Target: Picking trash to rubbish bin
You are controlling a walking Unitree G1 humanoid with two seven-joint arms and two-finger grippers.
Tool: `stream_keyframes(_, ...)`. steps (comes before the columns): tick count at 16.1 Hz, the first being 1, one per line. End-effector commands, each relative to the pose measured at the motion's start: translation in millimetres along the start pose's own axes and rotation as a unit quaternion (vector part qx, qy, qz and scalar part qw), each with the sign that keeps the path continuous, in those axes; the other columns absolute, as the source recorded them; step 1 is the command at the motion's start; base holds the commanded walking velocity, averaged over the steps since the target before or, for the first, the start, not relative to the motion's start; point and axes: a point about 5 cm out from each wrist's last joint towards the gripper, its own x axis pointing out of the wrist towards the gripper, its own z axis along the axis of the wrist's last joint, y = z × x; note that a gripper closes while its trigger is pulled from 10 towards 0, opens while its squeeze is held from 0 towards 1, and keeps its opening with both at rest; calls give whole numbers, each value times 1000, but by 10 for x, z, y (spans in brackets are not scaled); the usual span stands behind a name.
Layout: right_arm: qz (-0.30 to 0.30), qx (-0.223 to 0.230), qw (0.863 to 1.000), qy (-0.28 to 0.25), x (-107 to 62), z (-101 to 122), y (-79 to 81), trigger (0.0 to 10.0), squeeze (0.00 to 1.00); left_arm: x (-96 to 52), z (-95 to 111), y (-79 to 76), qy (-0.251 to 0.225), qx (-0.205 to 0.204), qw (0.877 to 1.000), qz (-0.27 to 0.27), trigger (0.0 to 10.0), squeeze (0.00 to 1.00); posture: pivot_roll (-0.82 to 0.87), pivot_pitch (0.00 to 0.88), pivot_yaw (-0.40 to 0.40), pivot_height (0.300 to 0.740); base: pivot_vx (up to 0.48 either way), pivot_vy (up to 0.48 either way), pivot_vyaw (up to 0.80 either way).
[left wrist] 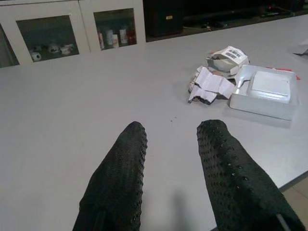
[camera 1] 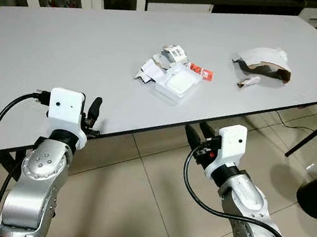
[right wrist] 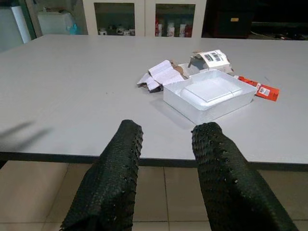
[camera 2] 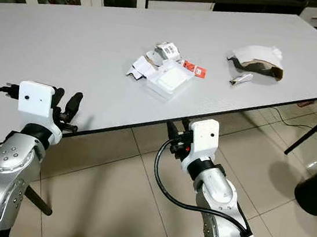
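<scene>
Table trash: one white tray (camera 1: 177,85), one red wrapper (camera 1: 201,71), two crumpled paper scraps, one torn paper bag (camera 1: 263,61).
All lie mid-table (camera 1: 69,42), well ahead of both pincers. Left gripper (camera 1: 92,115) over the near edge, right gripper (camera 1: 198,136) just below it; both spread open, empty.

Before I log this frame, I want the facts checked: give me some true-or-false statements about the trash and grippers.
1. The white tray lies on the table. True.
2. The left gripper holds the red wrapper. False: it is open and empty, at the table's near edge.
3. The right gripper is open. True.
4. The torn paper bag lies on the floor. False: it lies on the table, right of the tray.
</scene>
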Motion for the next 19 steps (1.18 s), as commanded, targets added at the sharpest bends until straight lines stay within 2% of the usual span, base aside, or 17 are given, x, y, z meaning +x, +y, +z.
stream_keyframes(1,-1,1,1000,0,-10,10,-35,10000,0,12,6,7,1,2,1000,-1,10000,0,-8,36,-57,740,311,0,0)
stream_keyframes(7,12,-11,1000,3,1,-4,1,10000,0,6,10,17,1,1,1000,-4,10000,0,-3,33,-58,740,347,0,93)
stream_keyframes(9,13,-8,1000,3,3,-6,4,10000,0,6,15,26,1,1,1000,-3,10000,0,1,36,-58,740,379,0,563)
stream_keyframes(12,10,13,1000,1,-2,-16,6,10000,0,0,15,38,1,2,1000,-2,10000,0,2,38,-58,740,387,0,0)
stream_keyframes(19,9,12,1000,-1,-1,-12,-4,10000,0,-5,6,40,4,6,1000,-4,10000,0,0,40,-53,740,390,0,0)
